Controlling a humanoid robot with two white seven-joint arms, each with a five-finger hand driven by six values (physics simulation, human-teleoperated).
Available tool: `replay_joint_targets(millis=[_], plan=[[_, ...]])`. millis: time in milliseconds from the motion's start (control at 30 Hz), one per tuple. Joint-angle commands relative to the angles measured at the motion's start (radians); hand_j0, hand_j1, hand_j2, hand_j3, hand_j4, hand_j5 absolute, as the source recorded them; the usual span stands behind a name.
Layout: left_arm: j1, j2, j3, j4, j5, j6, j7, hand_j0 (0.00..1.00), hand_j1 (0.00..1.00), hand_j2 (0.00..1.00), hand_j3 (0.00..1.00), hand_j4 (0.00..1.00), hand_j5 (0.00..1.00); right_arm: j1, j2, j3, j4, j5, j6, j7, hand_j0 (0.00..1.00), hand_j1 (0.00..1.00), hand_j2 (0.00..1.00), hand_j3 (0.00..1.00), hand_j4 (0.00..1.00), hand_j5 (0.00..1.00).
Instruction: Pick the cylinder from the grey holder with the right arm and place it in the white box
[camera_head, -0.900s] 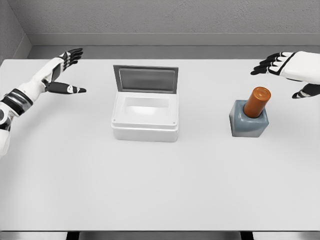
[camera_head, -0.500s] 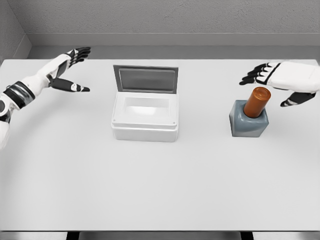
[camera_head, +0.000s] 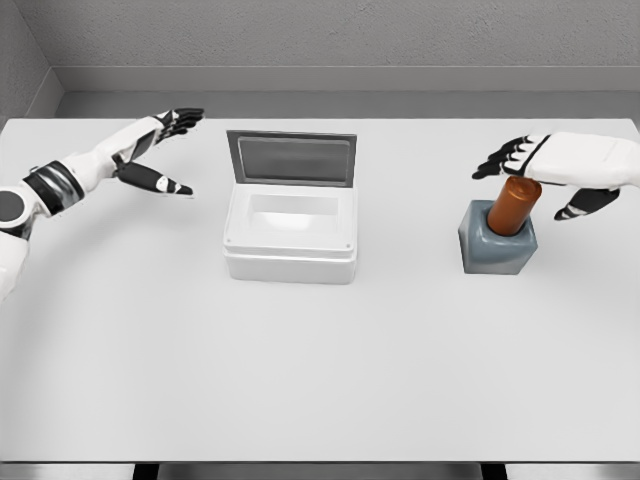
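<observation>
Sitting tilted in the square grey holder (camera_head: 497, 243) at near right, the rust-orange cylinder (camera_head: 513, 205), ungrasped; hovering spread-fingered just over its top, the right hand (camera_head: 545, 170), readying a grasp; waiting lid-up mid-table, the white box (camera_head: 290, 235); idling far left, the open left hand (camera_head: 150, 155).

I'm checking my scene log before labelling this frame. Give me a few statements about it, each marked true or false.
1. The orange cylinder stands in the grey holder. True.
2. The white box is shut. False: its lid stands open at the back.
3. The right hand grips the cylinder. False: it is above it, fingers spread.
4. The left hand is left of the box, holding nothing. True.
5. The holder sits left of the box. False: right of it.
</observation>
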Motion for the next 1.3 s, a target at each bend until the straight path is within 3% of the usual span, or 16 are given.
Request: replay_joint_targets(millis=[0,233,1000,1033,1167,1267], plan=[[0.0,0.001,0.002,0.011,-0.016,0.001,-0.001,1.0,1.0,1.0,1.0,1.0,1.0,-0.002,0.015,-0.011,0.035,-0.004,0.001,0.018,1.0,1.0,1.0,1.0,1.0,1.0],[-0.015,-0.002,0.009,0.011,-0.017,0.001,-0.013,1.0,1.0,1.0,1.0,1.0,1.0,-0.011,0.043,-0.011,0.035,-0.004,0.001,0.019,1.0,1.0,1.0,1.0,1.0,1.0],[-0.009,-0.008,0.006,0.005,-0.028,0.001,-0.013,1.0,1.0,1.0,1.0,1.0,1.0,0.003,0.043,-0.014,0.023,0.0,0.001,0.064,1.0,1.0,1.0,1.0,1.0,1.0],[-0.009,-0.01,0.006,0.004,-0.028,0.001,-0.013,1.0,1.0,1.0,1.0,1.0,1.0,0.003,0.043,-0.014,0.022,0.0,0.001,0.076,0.99,0.99,0.99,0.99,0.99,0.99],[-0.009,-0.01,0.005,0.002,-0.028,0.001,-0.013,1.0,1.0,1.0,1.0,1.0,1.0,0.003,0.04,-0.022,0.023,0.002,0.001,0.081,0.77,0.77,0.77,0.77,0.77,0.77],[-0.009,-0.008,0.003,0.002,-0.028,0.001,-0.013,1.0,1.0,1.0,1.0,1.0,1.0,0.003,0.04,-0.022,0.023,0.002,0.001,0.082,0.69,0.69,0.69,0.69,0.69,0.69]])
